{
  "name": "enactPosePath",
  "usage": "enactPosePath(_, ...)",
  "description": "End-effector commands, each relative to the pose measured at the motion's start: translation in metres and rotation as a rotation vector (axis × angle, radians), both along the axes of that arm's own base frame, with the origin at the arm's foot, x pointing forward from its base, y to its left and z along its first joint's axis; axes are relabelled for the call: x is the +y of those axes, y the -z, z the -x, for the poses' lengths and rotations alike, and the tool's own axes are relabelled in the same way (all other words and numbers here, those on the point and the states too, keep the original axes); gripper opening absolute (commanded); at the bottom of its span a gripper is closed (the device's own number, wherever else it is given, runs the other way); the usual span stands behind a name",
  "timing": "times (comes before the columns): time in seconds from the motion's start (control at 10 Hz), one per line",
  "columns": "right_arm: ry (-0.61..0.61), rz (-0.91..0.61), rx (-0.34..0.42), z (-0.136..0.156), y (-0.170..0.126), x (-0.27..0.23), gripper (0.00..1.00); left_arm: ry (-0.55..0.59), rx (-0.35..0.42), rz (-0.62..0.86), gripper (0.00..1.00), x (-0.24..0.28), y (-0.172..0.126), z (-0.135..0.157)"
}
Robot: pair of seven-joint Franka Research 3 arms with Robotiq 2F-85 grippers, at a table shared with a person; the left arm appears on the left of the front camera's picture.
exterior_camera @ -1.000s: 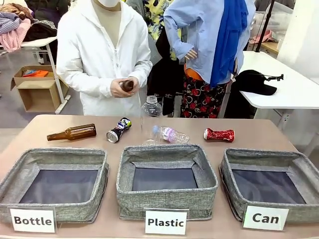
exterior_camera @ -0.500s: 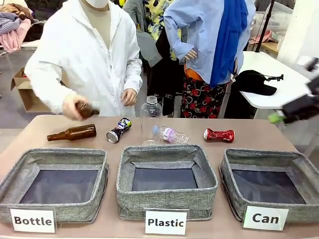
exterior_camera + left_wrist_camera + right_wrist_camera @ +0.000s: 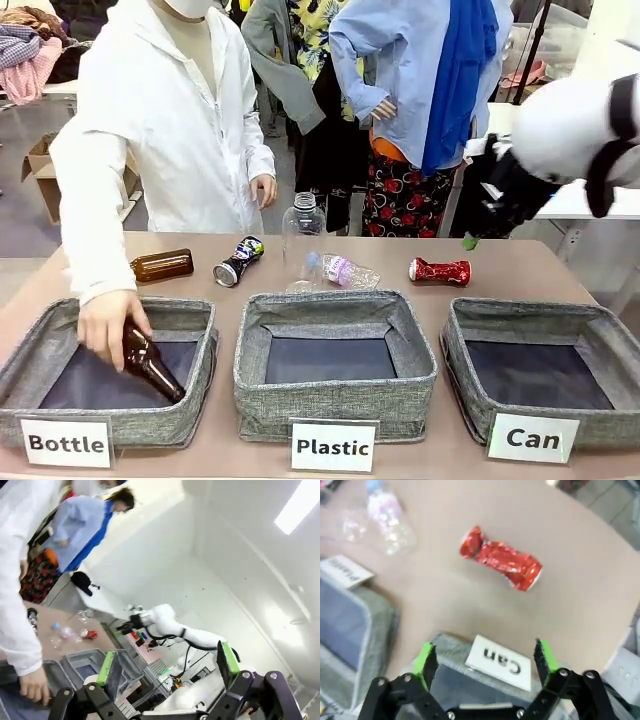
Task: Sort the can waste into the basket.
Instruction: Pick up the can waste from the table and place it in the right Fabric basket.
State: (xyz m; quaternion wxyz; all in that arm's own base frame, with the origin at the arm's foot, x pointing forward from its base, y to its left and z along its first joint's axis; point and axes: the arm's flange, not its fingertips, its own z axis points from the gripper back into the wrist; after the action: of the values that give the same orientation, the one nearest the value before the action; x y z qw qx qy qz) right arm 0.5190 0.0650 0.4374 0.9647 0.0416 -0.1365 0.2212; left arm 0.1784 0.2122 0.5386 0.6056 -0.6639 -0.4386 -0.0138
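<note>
A: Red can, where does it lie from the right gripper?

B: Ahead of the fingers and below them. It is on the table, just past the far rim of the basket marked Can. The right arm hangs above that corner. The left gripper is up high and well away, so the right is clearly nearer.

A: Long axis?

B: Side to side along the table's far part in the front view. In the right wrist view it runs nearly parallel to the line between the 2 green pads, a little tilted. I judge the wrist must roll until the jaws cross the can's narrow waist rather than its ends.

A: Jaws?

B: Both grippers are spread wide, with nothing in either.

A: And the black can?

B: Left of centre, between a lying brown bottle and an upright clear bottle, well apart from the basket. That 1 can wait, I'd say.

A: Room round the red 1?

B: Bare tabletop on every side. The crushed plastic bottle is its closest neighbour and is not touching it. The surface looks smooth, so a crumpled can may roll or skid if nudged. The person's hand holds another brown bottle inside the Bottle bin, well clear of that path.
</note>
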Motion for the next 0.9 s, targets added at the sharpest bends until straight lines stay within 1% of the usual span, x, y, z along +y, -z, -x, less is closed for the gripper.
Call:
enactPosePath(0.0,0.014,0.074,0.000,-0.035,0.005,0.012,1.00,0.018,-0.018,0.007,1.00,0.016,0.012,0.023)
enactPosePath(0.1,-0.009,0.058,0.009,-0.039,0.012,0.017,1.00,0.021,-0.043,0.026,1.00,0.021,0.016,0.032)
enactPosePath(0.2,-0.024,0.018,0.084,-0.026,0.011,0.014,1.00,-0.004,-0.030,0.027,1.00,0.022,0.021,0.038)
enactPosePath(0.3,-0.022,0.060,0.015,-0.032,0.020,0.012,1.00,-0.011,-0.026,0.023,1.00,0.021,0.023,0.038)
enactPosePath(0.4,-0.022,0.060,0.015,-0.032,0.020,0.012,1.00,0.000,-0.017,0.003,1.00,0.023,0.022,0.029)
enactPosePath(0.5,-0.022,0.060,0.015,-0.032,0.020,0.012,1.00,0.039,-0.005,0.005,1.00,0.019,0.019,0.020)
enactPosePath(0.6,-0.026,0.058,0.040,-0.035,0.023,0.013,1.00,0.127,0.026,-0.015,1.00,0.001,0.021,-0.004)
enactPosePath(0.7,-0.240,0.057,0.001,-0.051,0.034,0.019,1.00,0.236,0.095,-0.054,1.00,-0.024,0.028,-0.033)
enactPosePath(0.8,-0.541,0.000,0.004,-0.070,0.042,0.020,1.00,0.327,0.182,-0.099,1.00,-0.053,0.036,-0.053)
